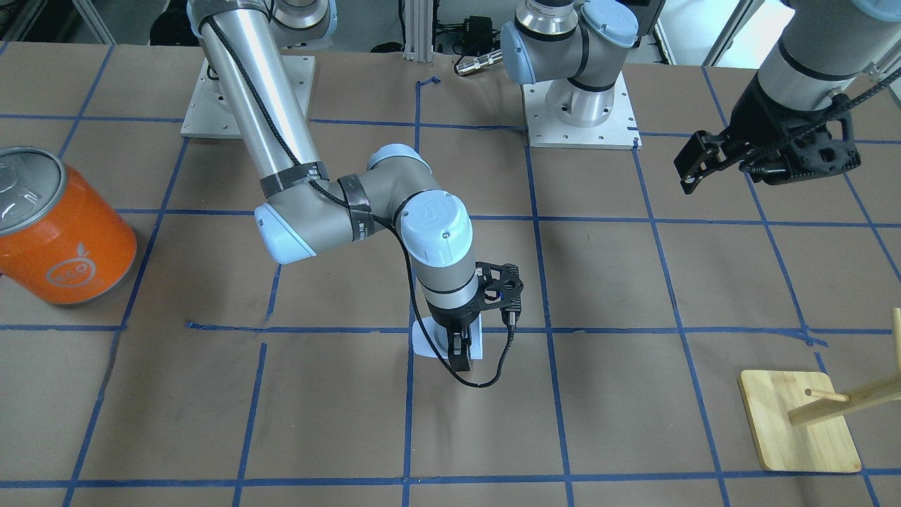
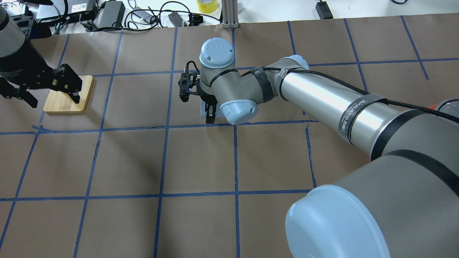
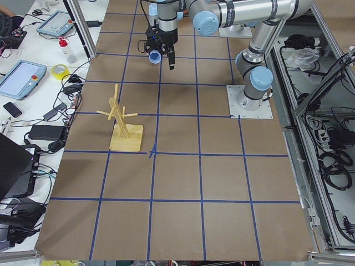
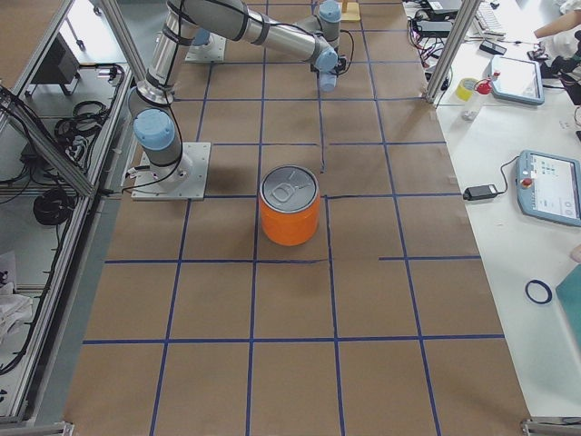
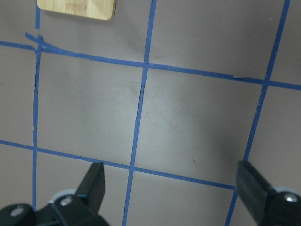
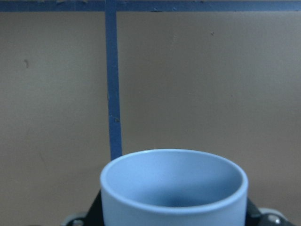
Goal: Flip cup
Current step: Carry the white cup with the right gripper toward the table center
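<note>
Cup (image 6: 174,188) fills the lower middle of the right wrist view, clamped across its body by the right pincer (image 1: 461,358), whose 2 dark fingers (image 6: 94,211) just show at either flank of the pale wall. The jaws are closed to the cup's width and hold nothing else. The mouth faces the top of that view with the bluer inside showing. The cup's long axis therefore appears to run across the pincer's downward line rather than along it, so the cup is held roughly on its side. In the front-facing view the cup is a pale patch at centre frame, just under the wrist and beside a blue tape line. Whether it touches the bench (image 1: 633,282) or hangs just above it cannot be told.

The flip turns on that crosswise axis. As far as can be judged, a roll of the right wrist would swing the mouth up or down with no regrasp, provided the rim has room over the bench.

The left pincer (image 5: 170,172) is well apart, at the upper right of the front-facing view, its jaws spread wide with only bare bench between them. Of the 2 arms, the right is the nearer by far. The can (image 1: 60,225) at the left edge and the stand (image 1: 795,422) at lower right are far from the cup.
</note>
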Tool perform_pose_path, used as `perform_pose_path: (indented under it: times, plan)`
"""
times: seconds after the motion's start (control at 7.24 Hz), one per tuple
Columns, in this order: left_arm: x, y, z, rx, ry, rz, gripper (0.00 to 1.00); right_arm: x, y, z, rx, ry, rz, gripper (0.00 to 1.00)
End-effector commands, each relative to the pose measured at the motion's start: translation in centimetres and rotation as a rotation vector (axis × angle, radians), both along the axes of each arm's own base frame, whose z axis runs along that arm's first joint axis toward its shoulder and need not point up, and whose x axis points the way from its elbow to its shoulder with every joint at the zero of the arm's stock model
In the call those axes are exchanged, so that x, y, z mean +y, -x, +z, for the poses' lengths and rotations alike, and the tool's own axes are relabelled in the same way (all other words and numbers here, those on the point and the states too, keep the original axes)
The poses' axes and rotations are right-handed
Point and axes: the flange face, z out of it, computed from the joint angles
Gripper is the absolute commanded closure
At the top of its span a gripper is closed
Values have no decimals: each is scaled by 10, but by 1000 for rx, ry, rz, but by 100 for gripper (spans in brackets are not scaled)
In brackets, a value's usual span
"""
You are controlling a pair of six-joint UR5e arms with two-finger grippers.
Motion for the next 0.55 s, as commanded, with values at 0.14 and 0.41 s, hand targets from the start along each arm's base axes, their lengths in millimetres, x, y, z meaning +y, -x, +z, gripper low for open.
perform_pose_path:
  times: [0.14, 0.41]
  plan:
    - [-5, 0, -5, 14, -10, 9, 0, -1, 2, -10, 1, 30, 5, 100]
    - [0, 3, -2, 4, -8, 2, 0, -1, 2, -12, -12, 17, -5, 68]
